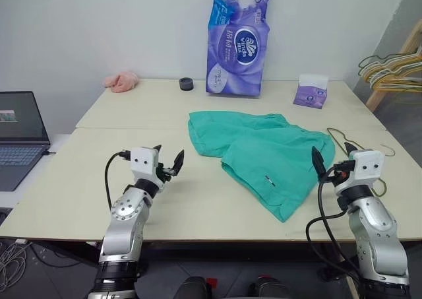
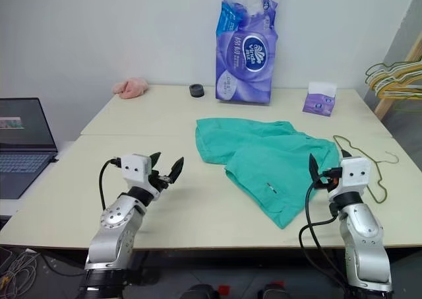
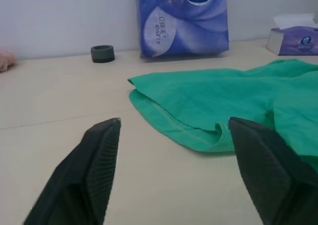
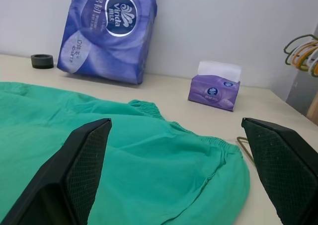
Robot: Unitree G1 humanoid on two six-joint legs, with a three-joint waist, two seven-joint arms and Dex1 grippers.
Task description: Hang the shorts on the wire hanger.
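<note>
Nothing grasped yet: both grippers, left (image 1: 169, 164) and right (image 1: 334, 155), gape wide and empty; shorts (image 1: 264, 155) lie flat beside the wire hanger (image 2: 369, 159); next, likely grasp the hanger.

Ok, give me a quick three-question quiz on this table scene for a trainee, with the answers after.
1. True or false: the shorts already hang on the wire hanger.
2. Which gripper is nearer the wire hanger: A left gripper, B right gripper?
3. What small dark thing sits on the table between the pink cloth and the purple tissue pack?

Key: 1 false, both lie flat on the table. 2 B. 3 a black ring-shaped roll.
</note>
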